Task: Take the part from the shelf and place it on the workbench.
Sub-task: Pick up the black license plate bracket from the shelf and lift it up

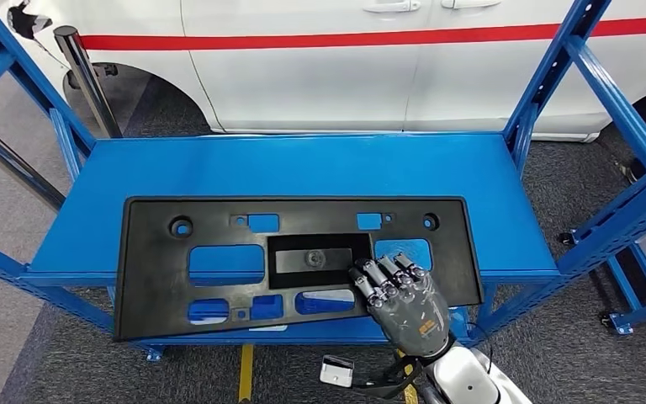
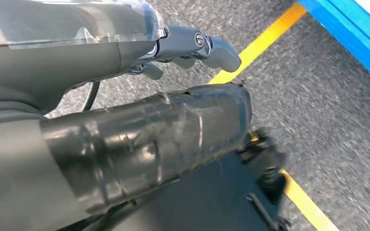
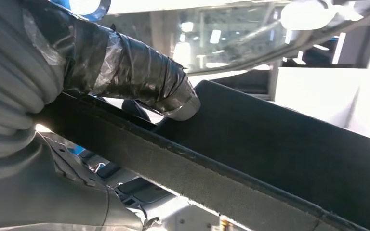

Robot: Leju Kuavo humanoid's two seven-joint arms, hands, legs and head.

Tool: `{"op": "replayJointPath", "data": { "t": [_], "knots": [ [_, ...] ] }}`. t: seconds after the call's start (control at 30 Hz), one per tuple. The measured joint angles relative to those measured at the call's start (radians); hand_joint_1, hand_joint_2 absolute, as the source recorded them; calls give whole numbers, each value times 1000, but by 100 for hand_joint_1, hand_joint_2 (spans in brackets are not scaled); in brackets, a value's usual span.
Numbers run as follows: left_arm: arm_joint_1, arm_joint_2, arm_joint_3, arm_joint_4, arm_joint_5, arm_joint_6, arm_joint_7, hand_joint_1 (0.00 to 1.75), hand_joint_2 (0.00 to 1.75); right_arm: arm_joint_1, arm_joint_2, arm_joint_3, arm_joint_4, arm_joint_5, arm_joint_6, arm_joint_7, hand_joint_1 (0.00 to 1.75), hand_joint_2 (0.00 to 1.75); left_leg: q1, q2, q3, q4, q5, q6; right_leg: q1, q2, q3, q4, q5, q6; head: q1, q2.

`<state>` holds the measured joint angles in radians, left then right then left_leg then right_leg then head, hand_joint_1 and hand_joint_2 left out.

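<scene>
While the part (image 1: pixel 219 261) is held above the blue shelf (image 1: pixel 303 168), its long axis runs nine to three o'clock.
The right hand (image 1: pixel 399 299) grips its near edge toward five o'clock; the left hand (image 2: pixel 192 48) hangs open, holding nothing.

- Black plastic part (image 1: pixel 219 252): one, held above the shelf deck, centre to lower left of the head view.
- Blue shelf (image 1: pixel 303 168): one unit, with four sloping uprights at the frame corners.
- Robot hands: two. The right hand (image 1: pixel 404 299) sits at lower centre-right of the head view, fingers on the part's near edge; the left hand (image 2: pixel 192 48) appears at upper centre of the left wrist view.
- White vehicle (image 1: pixel 345 67): one, across the top of the head view, with one red stripe.
- Yellow floor lines (image 2: pixel 270 38): probably two, though motion blur makes the count unsure.
</scene>
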<state>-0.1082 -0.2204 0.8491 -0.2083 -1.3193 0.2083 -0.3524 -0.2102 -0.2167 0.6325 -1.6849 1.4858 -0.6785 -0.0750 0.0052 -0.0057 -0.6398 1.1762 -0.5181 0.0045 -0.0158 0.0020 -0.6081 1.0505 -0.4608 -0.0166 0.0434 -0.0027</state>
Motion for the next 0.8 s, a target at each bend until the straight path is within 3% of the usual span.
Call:
{"op": "replayJointPath", "data": {
  "t": [0.07,0.17,0.23,0.3,0.37,0.4,0.43,0.47,0.53,0.6,0.8],
  "knots": [
    [-2,0,2,0,4,-14,-13,0,175,4,11,-3,-2,0,-2,-29,175,175,-4,0,55,-115,39,8,3,1,0,0,0,5,0,0],
    [0,1,2,0,6,-30,-29,0,175,15,29,-8,-3,0,-3,-74,175,175,-8,-1,68,-148,44,18,4,1,0,-5,5,20,0,0],
    [1,2,3,0,5,-42,-36,0,175,23,40,-11,-3,0,-4,-86,175,175,-4,0,73,-161,53,30,2,0,-6,10,-8,29,1,0],
    [0,2,3,0,5,-53,-40,0,175,24,44,-12,-2,0,-5,-63,175,175,-2,1,76,-170,60,40,2,-1,-42,92,-60,34,1,0],
    [1,2,3,0,8,-57,-41,0,175,24,45,-11,2,0,-6,-33,175,175,-4,2,74,-170,60,44,2,-1,-100,220,-119,36,2,0],
    [1,3,4,0,10,-54,-41,0,175,26,45,-11,5,0,-6,-25,175,175,-5,2,73,-168,60,45,2,-1,-117,260,-128,37,2,0],
    [2,3,5,0,11,-46,-38,0,175,28,45,-11,7,0,-6,-21,175,175,-6,2,73,-166,59,45,2,-1,-117,262,-117,37,2,0],
    [3,2,6,0,11,-34,-32,0,175,31,46,-10,9,0,-6,-17,175,175,-5,1,73,-163,57,44,2,-1,-95,223,-89,36,2,0],
    [3,1,6,0,9,0,-13,0,175,34,49,-9,10,0,-6,-4,175,175,-7,0,72,-154,51,39,3,-2,-27,90,-30,31,2,0],
    [4,-1,6,0,6,27,2,0,175,36,54,-8,11,0,-6,9,175,175,-11,-1,67,-147,47,32,5,-1,10,12,-12,25,1,0],
    [3,-2,6,0,4,48,11,0,175,42,59,-7,12,0,-7,19,175,175,-11,-1,64,-145,45,15,5,1,11,-3,-10,8,1,0]
  ]
}}
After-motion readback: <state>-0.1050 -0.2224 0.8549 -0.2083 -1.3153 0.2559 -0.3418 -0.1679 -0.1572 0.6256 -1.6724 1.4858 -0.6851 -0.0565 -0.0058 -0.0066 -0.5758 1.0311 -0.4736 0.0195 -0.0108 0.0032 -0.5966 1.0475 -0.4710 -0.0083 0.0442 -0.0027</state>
